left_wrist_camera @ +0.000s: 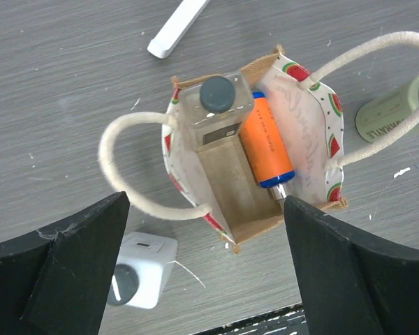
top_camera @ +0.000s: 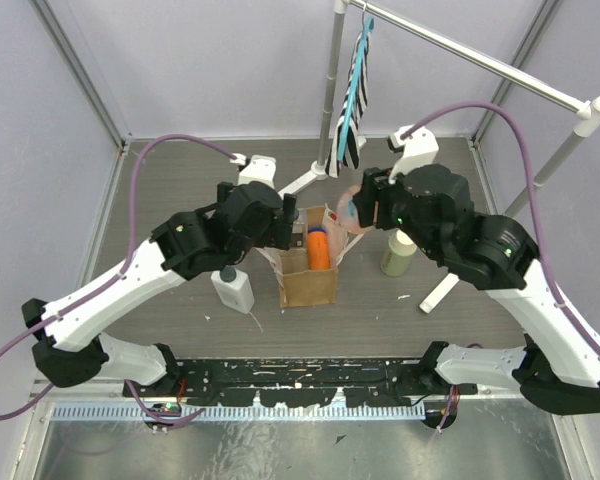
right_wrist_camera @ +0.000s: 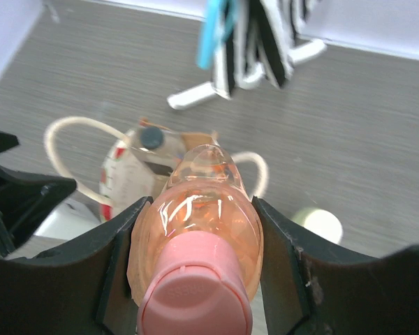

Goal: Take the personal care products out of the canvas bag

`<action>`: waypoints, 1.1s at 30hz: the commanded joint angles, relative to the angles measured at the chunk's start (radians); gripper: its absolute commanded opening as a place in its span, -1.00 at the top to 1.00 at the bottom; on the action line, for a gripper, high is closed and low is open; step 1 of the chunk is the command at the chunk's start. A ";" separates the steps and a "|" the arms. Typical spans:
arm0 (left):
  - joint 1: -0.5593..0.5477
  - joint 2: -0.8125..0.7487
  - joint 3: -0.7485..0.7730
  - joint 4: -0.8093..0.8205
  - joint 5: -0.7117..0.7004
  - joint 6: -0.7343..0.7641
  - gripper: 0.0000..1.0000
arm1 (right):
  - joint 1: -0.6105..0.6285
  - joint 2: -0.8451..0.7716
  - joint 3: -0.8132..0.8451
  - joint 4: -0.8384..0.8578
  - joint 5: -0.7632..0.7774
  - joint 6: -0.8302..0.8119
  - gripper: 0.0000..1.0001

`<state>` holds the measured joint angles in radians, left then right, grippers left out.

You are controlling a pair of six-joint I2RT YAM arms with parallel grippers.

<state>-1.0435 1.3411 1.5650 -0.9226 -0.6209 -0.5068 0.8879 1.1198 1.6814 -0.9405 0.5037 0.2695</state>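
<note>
A pink bottle (right_wrist_camera: 195,209) is clamped in the right gripper (right_wrist_camera: 199,241). The left gripper (left_wrist_camera: 206,202) is held wide open above the canvas bag (left_wrist_camera: 304,125) containing an orange bottle (left_wrist_camera: 265,143).

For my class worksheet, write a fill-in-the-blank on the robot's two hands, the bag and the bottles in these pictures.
1. The right hand grips a translucent bottle whose cap is ____.
2. Counting the orange bottle, the canvas bag holds ____ bottles.
3. The left hand above the bag is ____.
4. The white bottle with the black cap stands on the ____.
Missing words: pink; two; open; table.
</note>
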 commanded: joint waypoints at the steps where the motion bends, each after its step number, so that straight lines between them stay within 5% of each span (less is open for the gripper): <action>1: -0.004 0.067 0.050 0.077 0.059 0.058 -0.98 | -0.001 -0.060 0.016 -0.028 0.119 0.036 0.47; 13: 0.007 0.287 0.059 0.217 0.064 0.127 -0.98 | -0.001 -0.204 -0.277 -0.052 0.061 0.137 0.46; 33: 0.120 0.527 0.066 0.225 -0.011 -0.064 -0.99 | -0.001 -0.227 -0.669 0.036 0.149 0.316 0.44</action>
<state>-0.9470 1.8099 1.5997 -0.6933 -0.6373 -0.4889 0.8845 0.9096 0.9871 -1.0500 0.5606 0.5522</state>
